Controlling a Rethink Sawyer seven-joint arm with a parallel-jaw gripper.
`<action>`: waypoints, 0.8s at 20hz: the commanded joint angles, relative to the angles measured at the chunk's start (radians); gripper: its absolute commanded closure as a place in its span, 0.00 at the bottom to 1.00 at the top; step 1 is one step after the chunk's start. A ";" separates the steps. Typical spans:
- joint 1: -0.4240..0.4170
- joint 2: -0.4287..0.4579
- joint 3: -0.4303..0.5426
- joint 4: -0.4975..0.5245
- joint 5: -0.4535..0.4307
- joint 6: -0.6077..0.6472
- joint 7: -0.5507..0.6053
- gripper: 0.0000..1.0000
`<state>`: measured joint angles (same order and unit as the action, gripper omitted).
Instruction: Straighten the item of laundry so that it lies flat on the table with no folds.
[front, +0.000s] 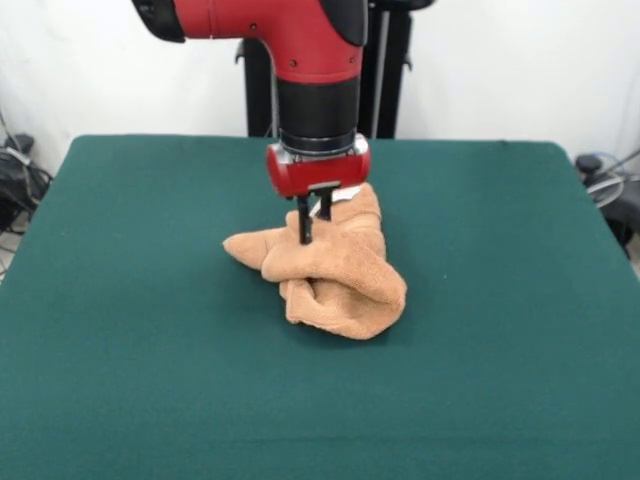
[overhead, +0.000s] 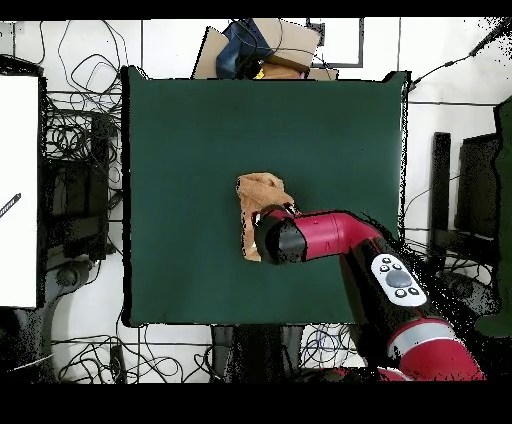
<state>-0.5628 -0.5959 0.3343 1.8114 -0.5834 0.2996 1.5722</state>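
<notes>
The tan terry towel (front: 335, 270) lies crumpled in a folded heap near the middle of the dark green table (front: 120, 300). My gripper (front: 314, 232) points straight down at the heap's far left part. Its two black fingers stand close together, with a fold of towel between them; one fingertip shows in front of the cloth and the other is hidden behind it. In the overhead view the towel (overhead: 262, 190) is partly covered by my red arm (overhead: 320, 238), which hides the gripper, and the table (overhead: 180, 150) stretches wide all round. A white tag shows just behind the fingers in the front view.
My pedestal (front: 320, 60) stands at the table's far edge in the front view. In the overhead view, cardboard boxes (overhead: 270, 45) sit beyond the table's top edge, a white panel (overhead: 18, 190) stands at the left, and cables lie around the table.
</notes>
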 joint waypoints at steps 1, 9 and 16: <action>0.014 -0.046 0.084 0.013 0.072 -0.083 0.154 1.00; 0.024 -0.057 0.065 0.028 0.116 -0.122 0.179 1.00; 0.049 -0.068 0.045 0.015 0.145 -0.116 0.177 1.00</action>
<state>-0.5493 -0.6435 0.3342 1.8131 -0.4909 0.2519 1.5722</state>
